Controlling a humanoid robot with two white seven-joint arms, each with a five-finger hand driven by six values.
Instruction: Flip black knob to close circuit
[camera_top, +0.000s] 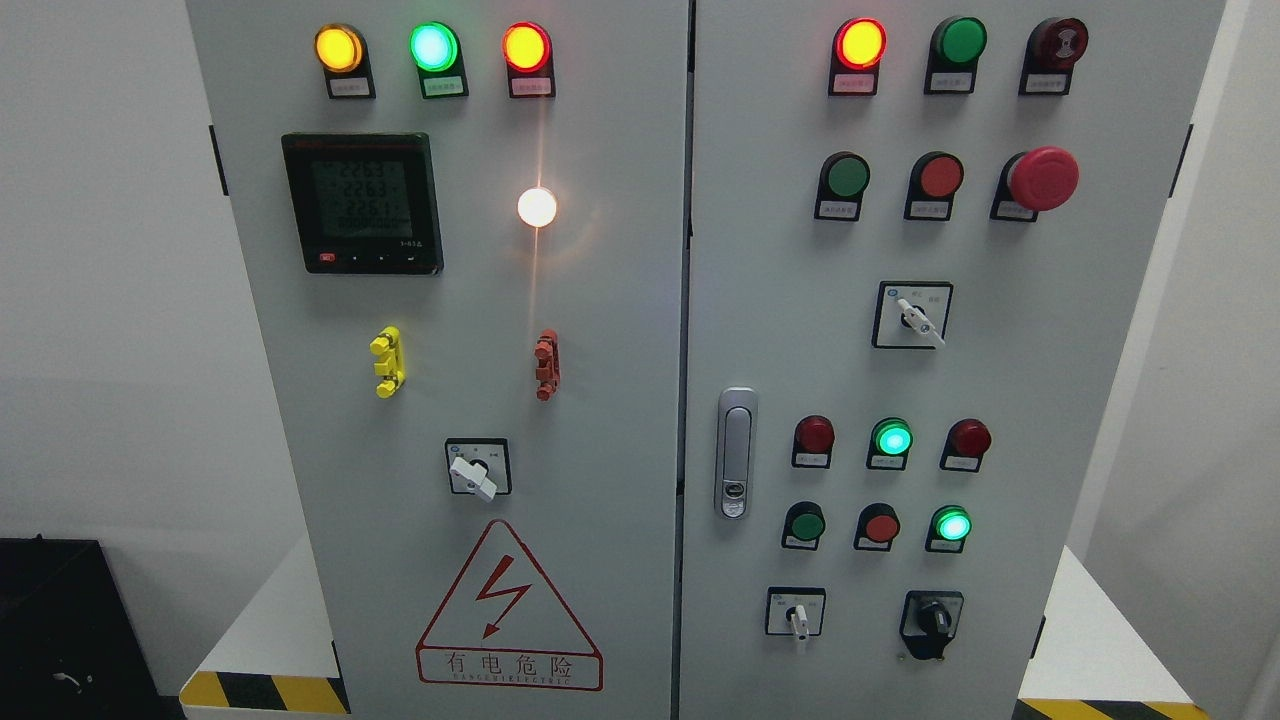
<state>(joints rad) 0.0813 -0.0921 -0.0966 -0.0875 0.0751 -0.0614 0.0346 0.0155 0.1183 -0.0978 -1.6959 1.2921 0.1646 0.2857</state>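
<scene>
A: Head view shows only the cabinet (600, 650) — no arm and no hand of the robot is inside the picture. So I cannot tell if the fingers are released, clenched or grasping something.

B: And the black knob (934, 622)?

A: It sits at the bottom of the right door, at the lower right of the picture. Just to its left is a small white selector switch (797, 617), and above it the lit green lamp (951, 524). The door handle (736, 467) is further left, near the seam between the two doors.

B: Which way does the knob lie?

A: Its grip looks close to upright, maybe a little tilted — against the black base it is hard to read exactly.

B: Then which hand is nearer?

A: I judge the right one, because the knob is on the picture's right side, low on the panel. The reach must come up from below, and the fingers must close across the grip's long axis to turn it.
</scene>
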